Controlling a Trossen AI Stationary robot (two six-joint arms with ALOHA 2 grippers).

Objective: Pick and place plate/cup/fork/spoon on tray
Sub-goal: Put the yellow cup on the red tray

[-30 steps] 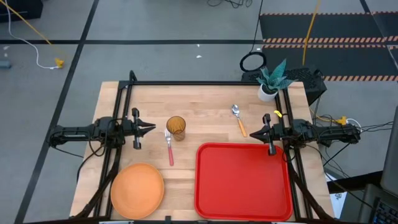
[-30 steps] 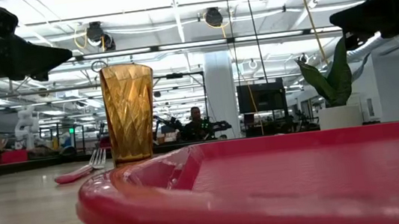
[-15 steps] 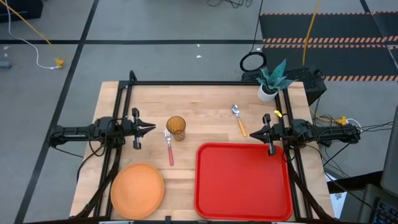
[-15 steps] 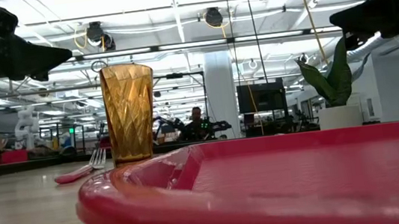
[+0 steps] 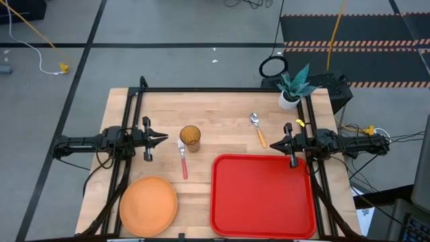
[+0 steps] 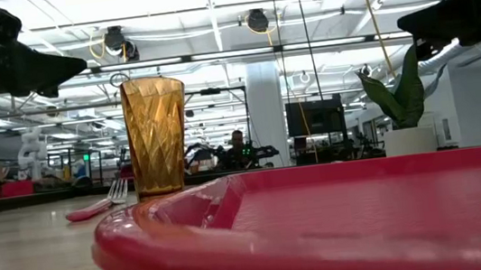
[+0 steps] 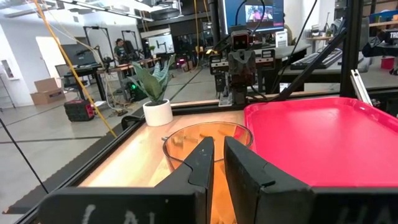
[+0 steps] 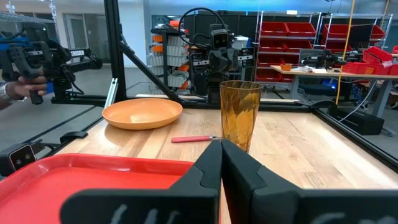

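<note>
The orange plate (image 5: 148, 204) lies flat at the table's near left. The amber cup (image 5: 190, 138) stands upright mid-table, and the red-handled fork (image 5: 182, 159) lies just left of it. The orange-handled spoon (image 5: 258, 129) lies farther right, beyond the red tray (image 5: 262, 196), which rests flat at the near right. My left gripper (image 5: 164, 138) hovers level, just left of the cup. In the left wrist view its fingers (image 7: 218, 149) show a narrow gap with nothing between them. My right gripper (image 5: 274, 143) hovers level over the tray's far right corner, shut (image 8: 221, 149) and holding nothing.
A white pot with a green plant (image 5: 290, 97) stands at the far right corner. A black metal frame (image 5: 215, 89) runs along the table's far edge and down both sides. Bare wood lies between cup and spoon. A person sits far off in the room (image 6: 238, 149).
</note>
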